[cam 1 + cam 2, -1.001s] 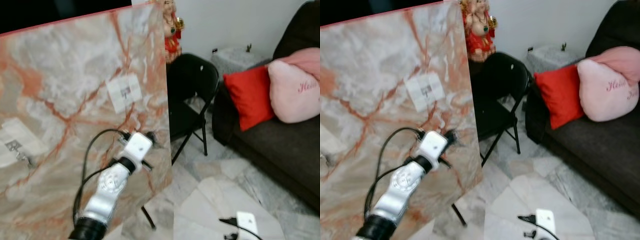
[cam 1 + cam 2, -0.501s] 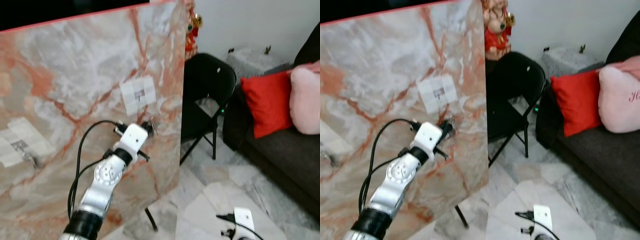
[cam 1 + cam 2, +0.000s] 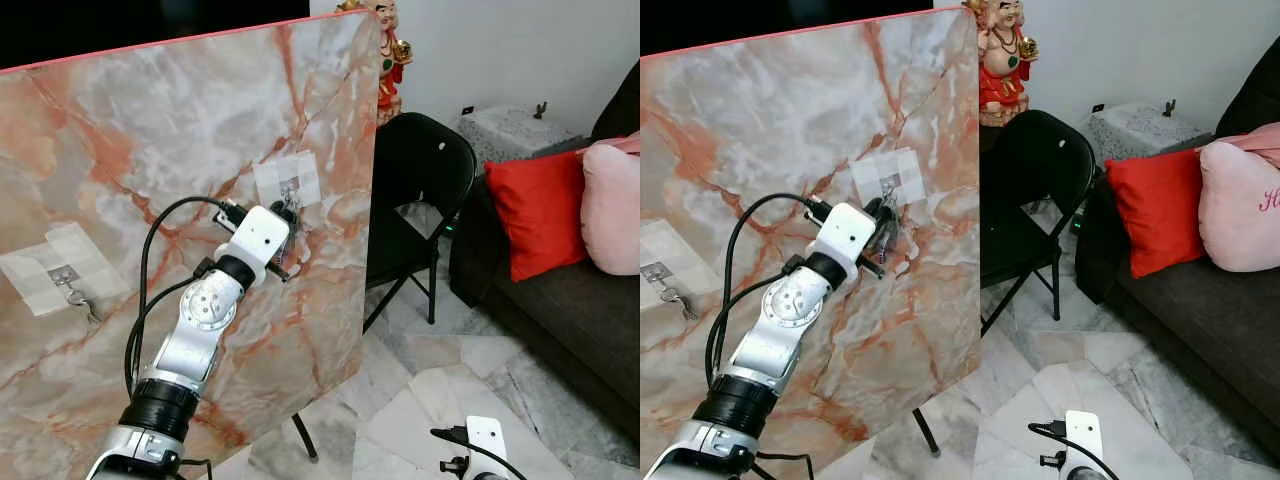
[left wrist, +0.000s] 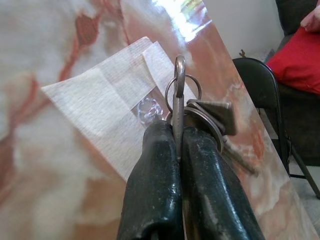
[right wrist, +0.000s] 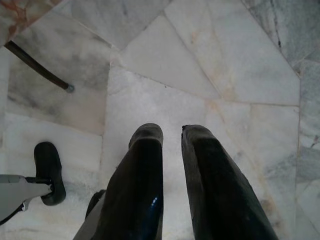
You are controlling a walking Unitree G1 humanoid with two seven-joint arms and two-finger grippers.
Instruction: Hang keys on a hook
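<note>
Left wrist view has the keys (image 4: pixel 200 117) clamped between the left gripper (image 4: pixel 179 142)'s two black fingers, ring uppermost, just beside the clear hook (image 4: pixel 148 107) on its white tape patch (image 4: pixel 107 107). That patch sits on the upright marble board (image 3: pixel 150 130). Far left on the board, a second patch (image 3: pixel 60 278) carries another hanging piece. Right of the board stand a black folding chair (image 3: pixel 420 170) and a sofa with a red cushion (image 3: pixel 535 205). The right gripper (image 5: pixel 172 137) hangs over the marble floor (image 5: pixel 240 60), fingers slightly apart.
</note>
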